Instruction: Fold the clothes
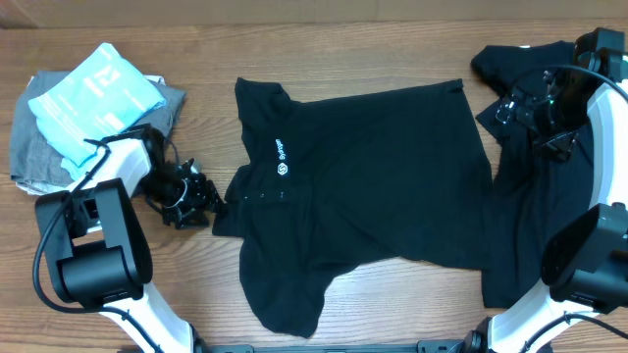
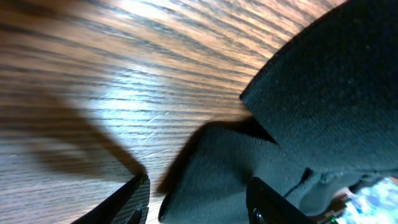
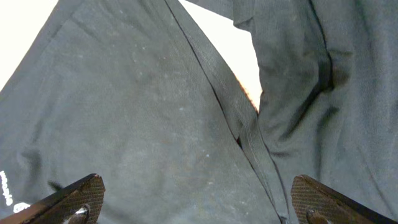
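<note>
Overhead: the left gripper (image 1: 192,201) sits at the collar edge of the black polo shirt (image 1: 383,167), which lies spread toward its right. The right gripper (image 1: 518,108) is hard to pick out against a second black garment (image 1: 525,245), which is partly hidden under the shirt.

Left wrist: the fingers (image 2: 138,198) stand parted with the collar lying loose between them, nothing pinched.

Right wrist: the jaws are spread wide above black cloth. The white lettering (image 3: 5,186) is cut off at the frame edge.
</note>
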